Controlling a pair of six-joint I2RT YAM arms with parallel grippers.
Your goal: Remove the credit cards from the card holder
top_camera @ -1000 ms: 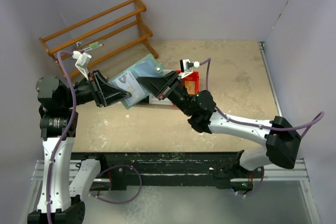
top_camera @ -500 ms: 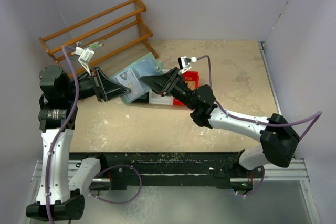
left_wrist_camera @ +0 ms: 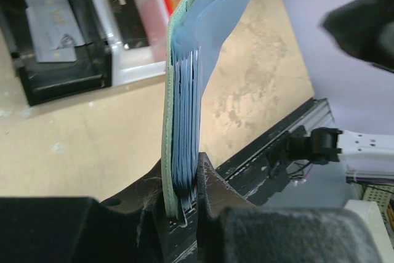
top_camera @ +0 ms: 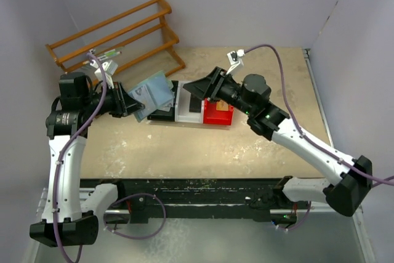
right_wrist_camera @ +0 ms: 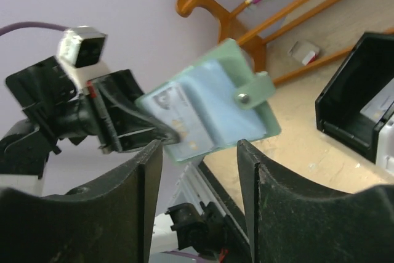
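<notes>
Card holder (top_camera: 154, 93) aloft; at least 3 cards (left_wrist_camera: 52, 20) out.

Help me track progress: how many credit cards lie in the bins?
At least 3. A silvery card lies in the black bin; a black card lies in the white bin. An orange-gold card lies in the red bin.

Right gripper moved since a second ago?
Yes. The right gripper backed rightward off the card holder, toward the red bin.

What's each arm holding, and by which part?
The left gripper clamps the grey-green folding card holder by the edge opposite its snap tab. The right gripper holds nothing, jaws open.
</notes>
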